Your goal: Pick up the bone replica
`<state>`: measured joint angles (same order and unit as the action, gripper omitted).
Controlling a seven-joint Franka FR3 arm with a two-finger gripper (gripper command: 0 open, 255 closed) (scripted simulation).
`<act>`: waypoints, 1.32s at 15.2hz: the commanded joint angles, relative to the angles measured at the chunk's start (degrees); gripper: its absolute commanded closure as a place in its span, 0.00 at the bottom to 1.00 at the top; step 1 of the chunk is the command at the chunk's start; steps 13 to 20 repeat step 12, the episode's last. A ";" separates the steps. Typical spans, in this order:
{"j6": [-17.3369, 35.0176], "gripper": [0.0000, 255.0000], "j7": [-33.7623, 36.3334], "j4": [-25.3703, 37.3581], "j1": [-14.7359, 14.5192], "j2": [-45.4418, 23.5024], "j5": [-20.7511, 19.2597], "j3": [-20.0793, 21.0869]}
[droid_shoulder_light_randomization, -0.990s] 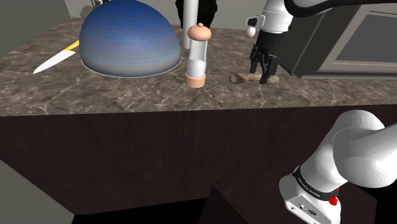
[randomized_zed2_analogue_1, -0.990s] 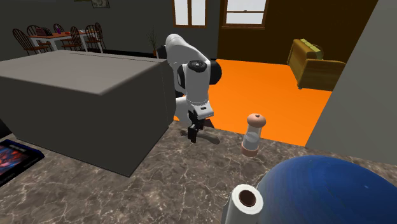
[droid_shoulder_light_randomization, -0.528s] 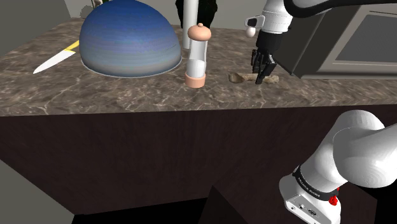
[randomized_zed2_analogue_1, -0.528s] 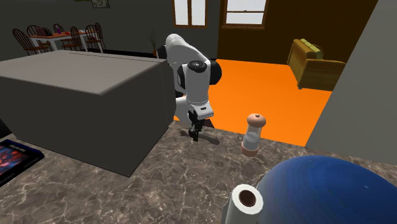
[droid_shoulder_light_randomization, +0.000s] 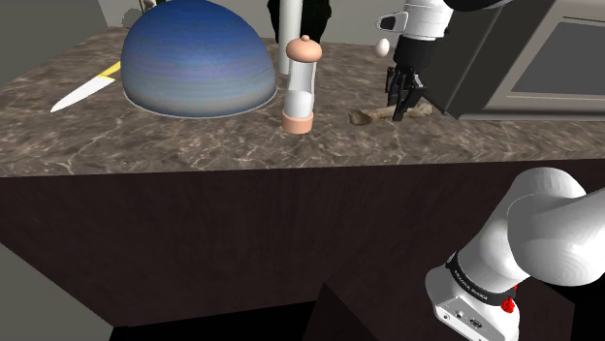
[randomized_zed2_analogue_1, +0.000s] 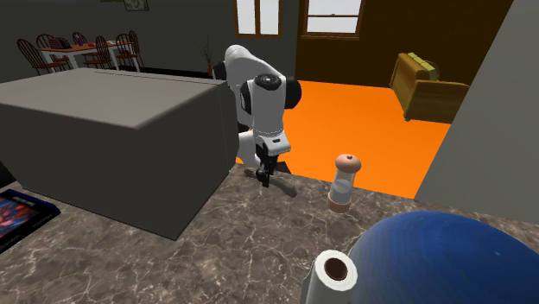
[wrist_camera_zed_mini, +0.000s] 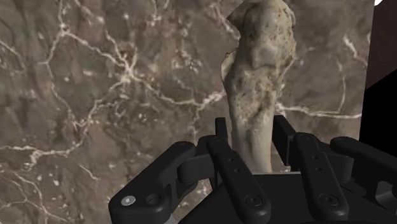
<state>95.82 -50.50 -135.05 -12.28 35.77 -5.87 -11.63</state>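
One black gripper (wrist_camera_zed_mini: 251, 137) is closed on a pale, mottled bone replica (wrist_camera_zed_mini: 257, 83). In the wrist view its two fingers (wrist_camera_zed_mini: 219, 143) press against either side of the bone's shaft, and the knobbly end of the bone sticks out past the fingertips over the brown marble countertop (wrist_camera_zed_mini: 95, 95).

In the shoulder view the gripper (droid_shoulder_light_randomization: 400, 97) hangs at the upper right of the frame, pointing down from the white arm. The bone replica (droid_shoulder_light_randomization: 368, 117) slants beneath it, its lower end toward the frame's left and close to the countertop (droid_shoulder_light_randomization: 194, 145); whether that end touches the stone cannot be told. Just left of the bone stands a clear pepper mill (droid_shoulder_light_randomization: 300, 82) with a peach cap and base. Further left sits a large blue dome (droid_shoulder_light_randomization: 199, 58), and beyond it, near the left edge, lies a knife (droid_shoulder_light_randomization: 82, 92) with a yellow handle. A grey box with a window (droid_shoulder_light_randomization: 543, 58) fills the upper right corner.

In the second exterior view the gripper (randomized_zed2_analogue_1: 266, 177) sits at the frame's centre with the bone replica (randomized_zed2_analogue_1: 285, 186) crossing under it. The grey box (randomized_zed2_analogue_1: 104, 129) is to the left, the pepper mill (randomized_zed2_analogue_1: 345, 181) to the right, and a paper roll (randomized_zed2_analogue_1: 334, 269) stands at the bottom edge beside the blue dome (randomized_zed2_analogue_1: 440, 259). An orange floor (randomized_zed2_analogue_1: 363, 121) lies behind.
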 commanded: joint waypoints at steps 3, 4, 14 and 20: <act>-3.06 1.00 -0.07 3.42 -0.13 -0.37 0.24 0.22; -3.80 1.00 -0.08 4.25 -0.16 -0.46 0.29 0.28; -8.34 1.00 -0.16 9.61 -0.36 -1.29 0.63 0.60; -8.34 1.00 -0.16 9.61 -0.36 -1.29 0.63 0.60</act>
